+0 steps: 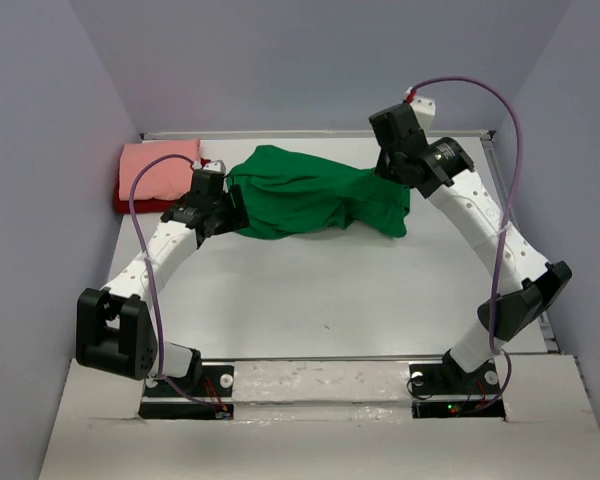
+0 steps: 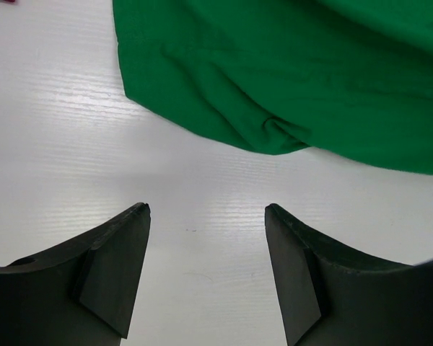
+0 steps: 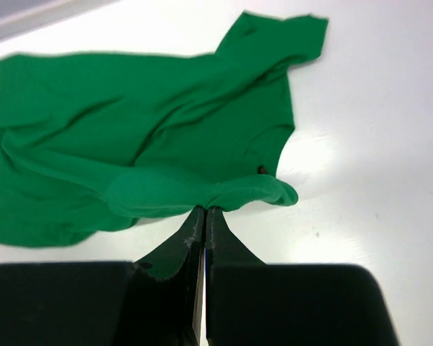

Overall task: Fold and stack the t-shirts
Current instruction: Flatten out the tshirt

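I count three t-shirts in all: one green t-shirt [image 1: 310, 195], one pink t-shirt [image 1: 158, 166] and one red t-shirt [image 1: 130, 206]. I see one table [image 1: 330, 300] and two arms, the left arm [image 1: 155, 250] and the right arm [image 1: 480, 215], with two grippers, the left gripper [image 2: 207, 210] and the right gripper [image 3: 204, 210]

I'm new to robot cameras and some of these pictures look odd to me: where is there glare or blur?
Top external view: even, soft light, only faint shadows under the arms. Left wrist view: a pale sheen on the white table ahead of the open left gripper. Right wrist view: the table is washed out on the right, the green t-shirt soft at its far edge.
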`<action>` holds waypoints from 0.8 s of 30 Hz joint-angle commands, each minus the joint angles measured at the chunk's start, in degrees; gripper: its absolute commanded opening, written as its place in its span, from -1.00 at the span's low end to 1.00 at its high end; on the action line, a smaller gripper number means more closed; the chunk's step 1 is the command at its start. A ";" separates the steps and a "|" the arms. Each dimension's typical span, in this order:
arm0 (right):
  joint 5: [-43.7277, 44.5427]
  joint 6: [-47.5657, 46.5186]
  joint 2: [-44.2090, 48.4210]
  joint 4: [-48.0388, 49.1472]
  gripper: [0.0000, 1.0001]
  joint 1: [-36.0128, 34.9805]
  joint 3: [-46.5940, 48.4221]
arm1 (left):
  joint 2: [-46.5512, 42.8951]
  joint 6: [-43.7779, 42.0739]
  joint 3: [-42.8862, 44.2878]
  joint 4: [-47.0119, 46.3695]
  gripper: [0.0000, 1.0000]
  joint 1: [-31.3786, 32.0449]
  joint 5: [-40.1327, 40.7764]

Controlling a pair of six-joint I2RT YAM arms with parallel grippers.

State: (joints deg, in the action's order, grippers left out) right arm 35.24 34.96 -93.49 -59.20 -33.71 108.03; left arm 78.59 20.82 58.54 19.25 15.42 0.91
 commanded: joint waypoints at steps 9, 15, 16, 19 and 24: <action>-1.38 -9.38 -3.88 -2.67 -1.00 9.80 14.14 | 6.56 -0.86 9.20 -0.96 0.50 0.14 0.94; -7.73 -8.77 -3.45 -0.93 -1.00 9.81 9.32 | 19.13 -1.22 19.49 2.28 0.48 0.23 -8.54; -8.00 -8.59 -3.28 -0.83 -1.00 9.81 8.61 | 20.28 -0.87 19.59 2.03 0.43 0.40 -9.34; -7.74 -8.68 -2.66 -0.74 -1.00 9.81 6.94 | 22.22 -0.52 18.28 0.36 0.28 1.63 -8.21; -7.82 -9.38 -1.25 -0.13 -1.00 9.81 6.49 | 25.03 0.71 16.08 0.44 0.22 1.81 -7.94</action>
State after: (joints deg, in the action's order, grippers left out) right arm 27.86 26.74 -98.13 -61.25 -23.83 114.15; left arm 103.55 20.53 75.66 18.85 16.86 -5.54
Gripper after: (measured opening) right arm 0.020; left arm 0.617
